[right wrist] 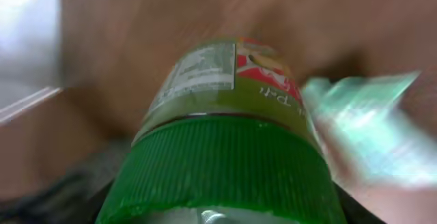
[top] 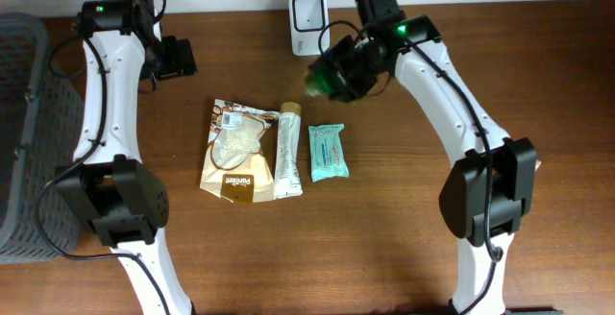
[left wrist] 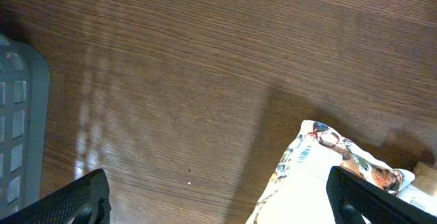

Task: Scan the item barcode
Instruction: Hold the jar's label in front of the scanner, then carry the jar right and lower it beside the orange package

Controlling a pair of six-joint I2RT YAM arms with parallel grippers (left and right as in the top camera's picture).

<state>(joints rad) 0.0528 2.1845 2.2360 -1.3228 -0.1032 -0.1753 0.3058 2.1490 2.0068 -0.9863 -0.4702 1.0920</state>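
Green cap toward my wrist: the bottle (right wrist: 225, 80) is held at its cap end in my right gripper (top: 338, 73), jaws part-closed on it, body pointing away. The scanner (top: 307, 13) stands just beyond that gripper, near the bottle but apart.

Risks, as I judge them:
- The label shows a white text panel, but I cannot make out a barcode. If it faces away from the scanner, no read.
- The grip is on the cap end only, so a tilt could let the bottle slip or swing.

My left gripper (top: 176, 58) hangs wide and empty.

Count: one bottle, one scanner. Between my grippers, lower down, lie one snack bag (top: 235, 149), one tube (top: 288, 150) and one wipes pack (top: 327, 152). One basket (top: 19, 113) sits outside my left gripper.
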